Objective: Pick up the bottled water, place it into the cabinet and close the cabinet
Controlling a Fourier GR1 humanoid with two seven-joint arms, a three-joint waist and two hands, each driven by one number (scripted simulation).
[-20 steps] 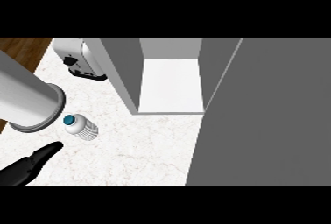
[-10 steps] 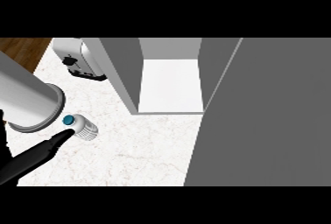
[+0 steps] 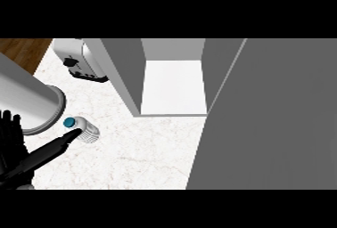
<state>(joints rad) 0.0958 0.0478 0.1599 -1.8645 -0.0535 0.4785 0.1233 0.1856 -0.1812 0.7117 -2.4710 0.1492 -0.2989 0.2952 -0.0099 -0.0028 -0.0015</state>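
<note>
Marble counter (image 3: 145, 151): left robot hand (image 3: 20, 156) (nearer than before) at bottled water (image 3: 84, 129).

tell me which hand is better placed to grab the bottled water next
Left. The left hand shows at the view's lower left, a straight finger reaching to the bottled water on the counter. No right hand is in view.

White speckled stone counter (image 3: 138, 151), matt grey cabinet (image 3: 125, 67), brushed metal toaster (image 3: 82, 60), ribbed clear plastic bottle (image 3: 85, 130) with teal cap, wood floor (image 3: 20, 51).
</note>
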